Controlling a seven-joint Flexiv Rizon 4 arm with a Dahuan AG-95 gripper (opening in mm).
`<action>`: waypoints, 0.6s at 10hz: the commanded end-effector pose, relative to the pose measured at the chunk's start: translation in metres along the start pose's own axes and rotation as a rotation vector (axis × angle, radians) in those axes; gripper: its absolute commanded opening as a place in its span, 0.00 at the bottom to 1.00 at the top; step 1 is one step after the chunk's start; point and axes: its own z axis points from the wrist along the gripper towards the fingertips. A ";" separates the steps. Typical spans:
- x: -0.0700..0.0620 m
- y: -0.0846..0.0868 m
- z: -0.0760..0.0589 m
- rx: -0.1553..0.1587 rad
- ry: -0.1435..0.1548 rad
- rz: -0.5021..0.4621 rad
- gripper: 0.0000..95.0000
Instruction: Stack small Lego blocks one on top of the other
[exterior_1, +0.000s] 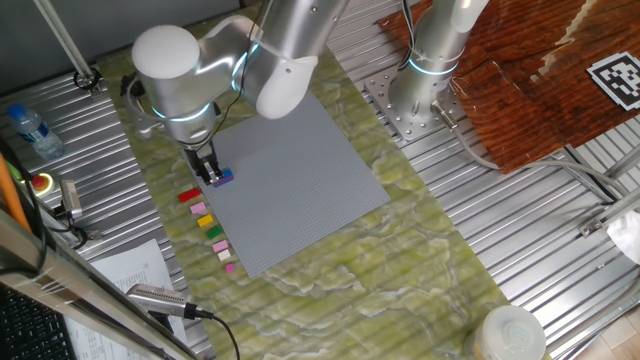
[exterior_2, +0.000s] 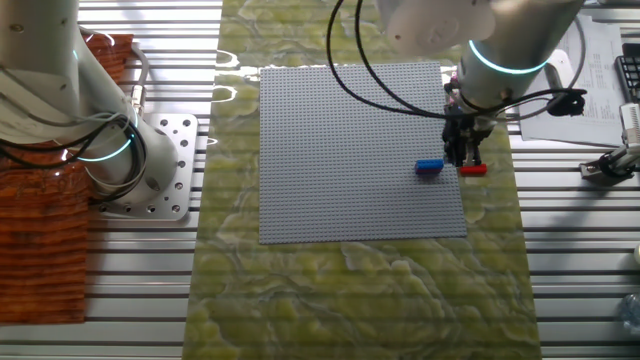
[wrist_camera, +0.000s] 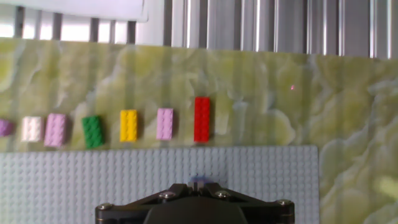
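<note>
My gripper (exterior_2: 465, 160) hangs low over the edge of the grey baseplate (exterior_2: 350, 150), fingers pointing down at it. The blue block (exterior_2: 429, 167) sits on the baseplate right at my fingertips; in the hand view only a sliver of it (wrist_camera: 200, 181) shows above the gripper's body. I cannot tell whether the fingers are closed on it or merely beside it.

Just past the baseplate's edge, on the green marbled mat (wrist_camera: 261, 93), the red block (wrist_camera: 202, 119) lies almost straight ahead of the gripper. Running off to one side from it, in a row, are a pink block (wrist_camera: 165, 124), a yellow block (wrist_camera: 129, 125), a green block (wrist_camera: 93, 131), another pink one (wrist_camera: 55, 129), a white block (wrist_camera: 31, 129) and a purple piece (wrist_camera: 4, 127) cut by the frame's edge. None of them touch.

Beyond the mat lies the ribbed metal worktop (wrist_camera: 280, 25), with a sheet of paper (wrist_camera: 87, 9) on it farthest from me.
</note>
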 end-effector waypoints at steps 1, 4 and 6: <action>0.004 -0.001 -0.002 -0.002 0.007 -0.003 0.00; 0.008 -0.002 0.000 -0.006 0.013 -0.022 0.00; 0.008 -0.002 0.000 -0.010 0.023 -0.029 0.00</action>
